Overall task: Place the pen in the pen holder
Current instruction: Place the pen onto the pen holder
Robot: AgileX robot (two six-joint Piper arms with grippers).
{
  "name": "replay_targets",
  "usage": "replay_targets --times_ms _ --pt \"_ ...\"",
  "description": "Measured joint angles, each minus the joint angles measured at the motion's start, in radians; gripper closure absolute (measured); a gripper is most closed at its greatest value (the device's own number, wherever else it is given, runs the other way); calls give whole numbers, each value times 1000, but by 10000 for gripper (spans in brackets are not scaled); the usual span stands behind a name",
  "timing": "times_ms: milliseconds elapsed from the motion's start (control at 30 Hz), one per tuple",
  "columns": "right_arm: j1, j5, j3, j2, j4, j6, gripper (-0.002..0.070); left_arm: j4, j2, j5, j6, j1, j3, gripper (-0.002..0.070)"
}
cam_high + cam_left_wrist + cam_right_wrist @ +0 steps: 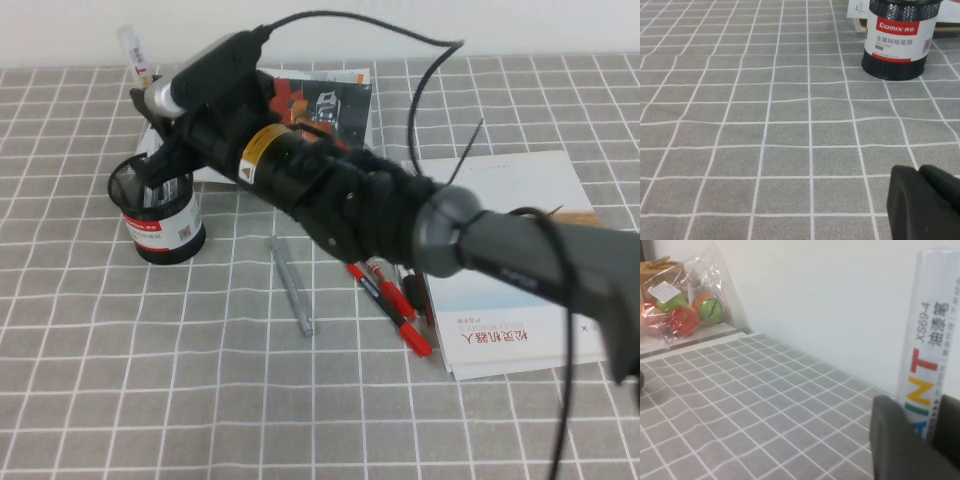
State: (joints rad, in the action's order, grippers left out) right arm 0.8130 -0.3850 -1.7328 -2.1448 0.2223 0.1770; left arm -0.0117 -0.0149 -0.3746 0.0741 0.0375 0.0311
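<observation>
Across the tabletop (90, 400), covered in a grey checked cloth, the right arm reaches from the near right toward the pen holder (160, 215) at the far left. Largest loose item: a white booklet (520, 250) well to the right of the pen holder, partly under the arm. A printed leaflet (330, 95) lies behind and to the right of the pen holder. 2 red pens (395, 305) lie against the booklet's left edge; a slim grey pen (291, 285) lies between them and the pen holder.

Right end effector (150, 125) sits just above the pen holder's far rim, fingers pinching the pen (134, 55). Pen is held near upright, its top above the end effector; right wrist view shows the white barrel (932, 340) with coloured lettering between the dark fingers (895, 440). Whether the lower end is inside the cup cannot be told.

Left end effector (925, 202): only a dark part shows in the left wrist view, low over the cloth, well apart from the pen holder (900, 42); it is closed and empty.
</observation>
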Motion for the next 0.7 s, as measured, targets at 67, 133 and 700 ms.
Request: replay_targets --times_ms 67,133,700 --pt "0 -21 -32 -39 -2 2 575 0 0 0 0 0 0 678" --pt "0 -29 -75 -81 -14 4 575 0 0 0 0 0 0 678" --pt "0 60 -262 -233 -116 6 436 0 0 0 0 0 0 678"
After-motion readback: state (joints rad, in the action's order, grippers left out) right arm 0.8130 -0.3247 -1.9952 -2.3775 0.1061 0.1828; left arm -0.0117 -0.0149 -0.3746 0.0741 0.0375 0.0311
